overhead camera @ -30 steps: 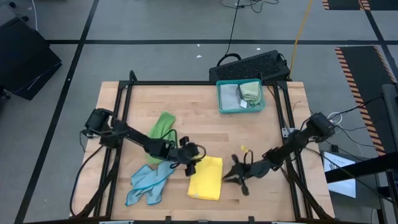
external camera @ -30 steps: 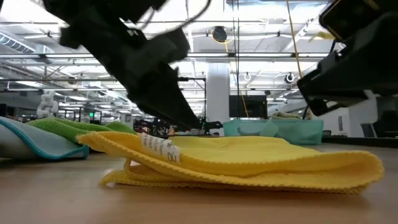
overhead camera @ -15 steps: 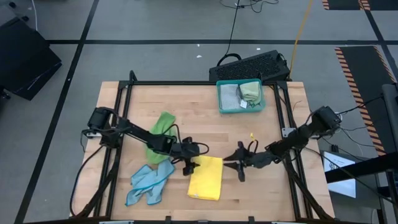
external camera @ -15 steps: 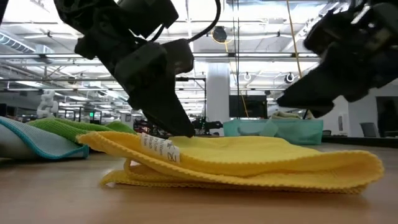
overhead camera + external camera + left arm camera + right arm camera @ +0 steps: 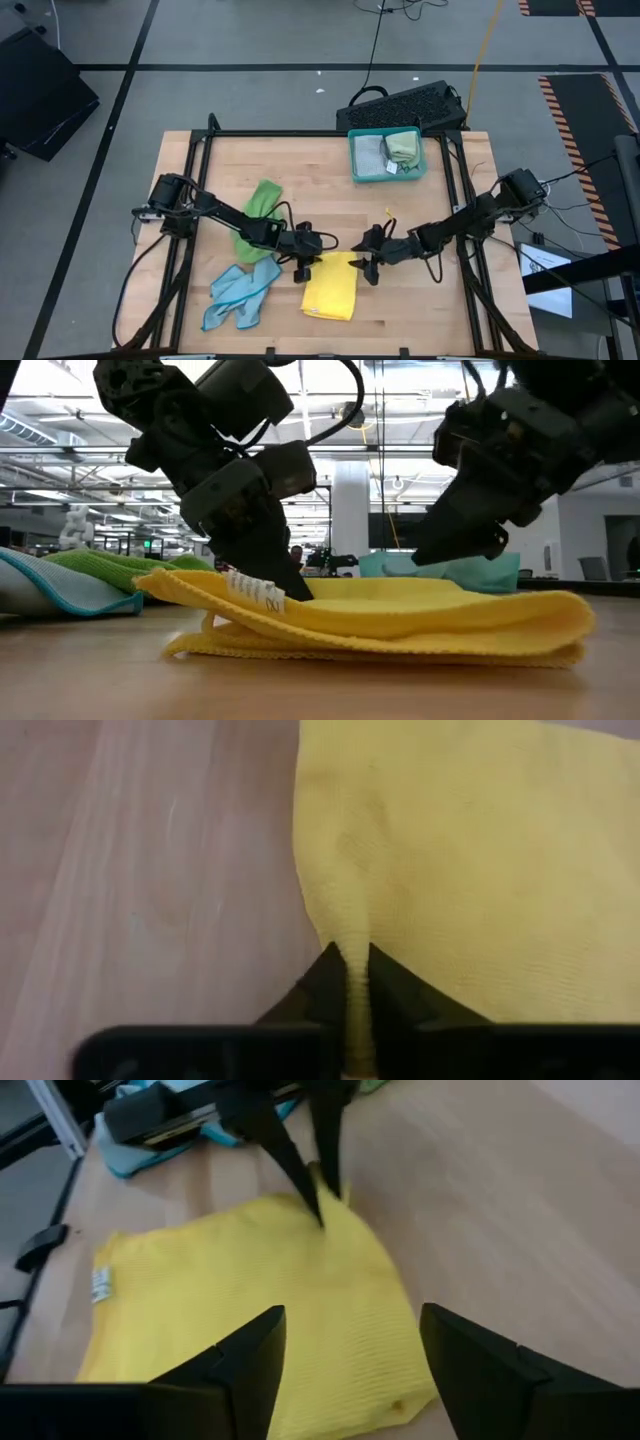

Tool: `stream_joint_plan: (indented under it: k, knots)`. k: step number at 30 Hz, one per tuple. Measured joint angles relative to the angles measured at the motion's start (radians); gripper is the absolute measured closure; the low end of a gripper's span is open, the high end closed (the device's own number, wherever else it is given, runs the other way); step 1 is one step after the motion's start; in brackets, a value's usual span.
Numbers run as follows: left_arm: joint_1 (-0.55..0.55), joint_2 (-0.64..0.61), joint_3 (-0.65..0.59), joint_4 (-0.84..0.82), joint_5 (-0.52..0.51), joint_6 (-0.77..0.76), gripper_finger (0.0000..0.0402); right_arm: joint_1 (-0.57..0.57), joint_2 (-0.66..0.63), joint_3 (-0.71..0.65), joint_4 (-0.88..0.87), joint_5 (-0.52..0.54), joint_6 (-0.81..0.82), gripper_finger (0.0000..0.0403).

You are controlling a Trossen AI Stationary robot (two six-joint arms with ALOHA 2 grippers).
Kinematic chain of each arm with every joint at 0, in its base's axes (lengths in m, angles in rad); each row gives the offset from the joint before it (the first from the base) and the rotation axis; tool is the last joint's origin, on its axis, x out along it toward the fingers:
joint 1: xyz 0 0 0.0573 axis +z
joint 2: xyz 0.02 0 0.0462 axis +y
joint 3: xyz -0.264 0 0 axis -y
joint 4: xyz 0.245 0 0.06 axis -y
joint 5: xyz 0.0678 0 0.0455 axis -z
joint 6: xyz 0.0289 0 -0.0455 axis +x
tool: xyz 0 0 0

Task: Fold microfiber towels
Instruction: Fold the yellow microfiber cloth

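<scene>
Nearest you, the yellow towel point(image 5: 331, 287) lies near the front edge of the table point(image 5: 330, 170), already doubled into 2 layers in the low view. Your left gripper point(image 5: 348, 982) is pinched tight on a ridge of cloth at its far left corner, probably so that you can lift that edge for the next fold. Your right gripper point(image 5: 350, 1345) hangs spread wide above the far right corner, gripping nothing, likely lining up its own pinch. A small white label point(image 5: 258, 590) is sewn at the near edge; its print is too small to read. To the left lie the light blue towel point(image 5: 238, 295) and the bright green towel point(image 5: 256, 215), both unfolded. Farthest off, the teal tray point(image 5: 357, 172) holds 2 cloths point(image 5: 388, 150).
</scene>
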Motion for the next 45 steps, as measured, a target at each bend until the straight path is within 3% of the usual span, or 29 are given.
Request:
stream_joint_plan:
  k: [9, 14, 19, 28, 36, 42, 45]
  knots:
    - [-0.018, -0.036, -0.004, 0.002, -0.105, 0.099, 0.0393, -0.051, 0.005, 0.002, 0.006, -0.001, -0.086, 0.0171]
    - [-0.019, -0.053, -0.004, 0.005, -0.113, 0.143, 0.0386, -0.096, 0.005, 0.002, -0.005, -0.077, -0.113, 0.0172]
    - [-0.019, -0.056, -0.004, 0.008, -0.124, 0.172, 0.0393, -0.114, 0.005, 0.001, -0.043, -0.080, -0.125, 0.0179]
    - [-0.019, -0.056, -0.003, 0.010, -0.166, 0.194, 0.0390, -0.115, 0.005, 0.001, -0.048, -0.212, -0.106, 0.0256]
    - [-0.023, -0.064, -0.003, 0.003, -0.236, 0.201, 0.0387, -0.121, 0.005, 0.001, 0.007, -0.212, -0.184, 0.0388]
    - [-0.040, -0.132, -0.003, -0.029, -0.354, 0.194, 0.0393, -0.144, -0.043, 0.001, -0.019, -0.203, -0.235, 0.0395]
    - [-0.064, -0.172, -0.002, -0.070, -0.402, 0.198, 0.0386, -0.138, -0.107, 0.001, -0.065, -0.139, -0.254, 0.0399]
